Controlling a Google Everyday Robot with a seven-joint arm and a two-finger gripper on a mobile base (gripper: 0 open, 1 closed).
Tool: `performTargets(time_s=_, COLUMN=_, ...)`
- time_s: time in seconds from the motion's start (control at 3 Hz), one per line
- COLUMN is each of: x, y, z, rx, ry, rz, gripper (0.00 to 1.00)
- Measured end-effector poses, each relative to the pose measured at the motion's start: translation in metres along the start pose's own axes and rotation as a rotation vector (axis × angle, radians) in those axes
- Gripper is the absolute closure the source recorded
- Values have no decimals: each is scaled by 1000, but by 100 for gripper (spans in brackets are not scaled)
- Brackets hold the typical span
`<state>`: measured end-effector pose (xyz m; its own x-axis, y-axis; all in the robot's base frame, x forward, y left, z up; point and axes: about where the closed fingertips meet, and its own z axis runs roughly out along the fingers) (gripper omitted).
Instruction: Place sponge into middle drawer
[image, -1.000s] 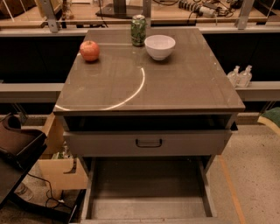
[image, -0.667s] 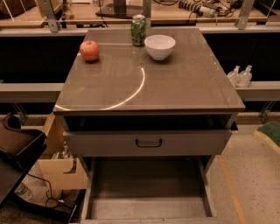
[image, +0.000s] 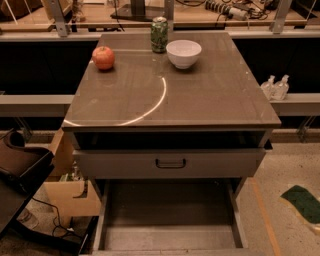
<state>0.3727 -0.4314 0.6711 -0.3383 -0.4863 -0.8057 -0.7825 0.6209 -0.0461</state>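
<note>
Since the gripper is out of frame, can't tell how wide it stands.

Change: sponge (image: 304, 201) has come in at the right border. A second ago only a green sliver showed. Now the green scrub face shows tilted, with the pale yellow body along its lower side. It sits off the tabletop (image: 210, 95), below and right of the front-right corner, over the floor. It's being carried, not lying on the floor.

Middle drawer (image: 170, 238) is pulled out under the front edge, same as before, with a bare floor. The drawer front (image: 125, 164) with the loop handle (image: 170, 163) is above it and isn't the target.

Apple (image: 103, 57) near the back-left corner, can (image: 159, 34) at mid back edge, bowl (image: 183, 52) just beside the can. None of them has moved.

Judgement: transport has begun. The sponge is well to the right of the drawer opening and needs to go left, past the drawer's right wall, before release. Risk: clipping that wall or the front-right corner.
</note>
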Motion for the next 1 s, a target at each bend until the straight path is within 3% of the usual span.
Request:
performTargets(time_s=0.33, x=26, y=27, z=36, rx=-49, ry=9, rz=-44, gripper=100)
performTargets(time_s=1.0, x=32, y=53, z=120, rx=-142, ry=50, rz=-125, gripper=100)
